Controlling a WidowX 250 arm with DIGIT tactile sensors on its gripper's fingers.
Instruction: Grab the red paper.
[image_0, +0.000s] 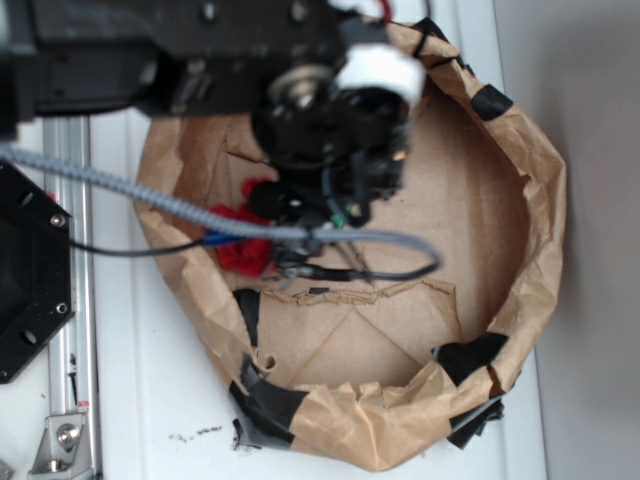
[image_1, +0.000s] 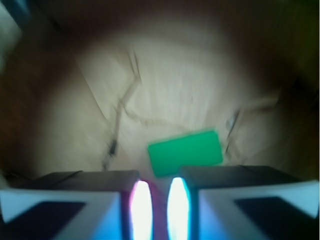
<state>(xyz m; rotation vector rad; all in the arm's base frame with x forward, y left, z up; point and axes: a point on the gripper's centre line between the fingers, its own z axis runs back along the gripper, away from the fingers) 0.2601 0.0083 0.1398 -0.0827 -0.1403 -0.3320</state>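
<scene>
My gripper (image_1: 156, 210), fingers nearly together with a narrow empty gap, hangs over the taped brown paper ring (image_0: 540, 210), the crumpled red paper wad (image_0: 240, 245) at its 9 o'clock and a flat green rectangular block (image_1: 185, 151) just ahead.

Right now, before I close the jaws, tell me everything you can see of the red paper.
The red paper shows mainly in the exterior view: a bright red, crumpled wad lying on the floor of the brown paper enclosure, near its left wall. The arm and grey cable cross over it, so only patches are visible, and contact with the gripper cannot be judged. The wrist view shows a green block, and a sliver of the red paper between the fingertips.
</scene>
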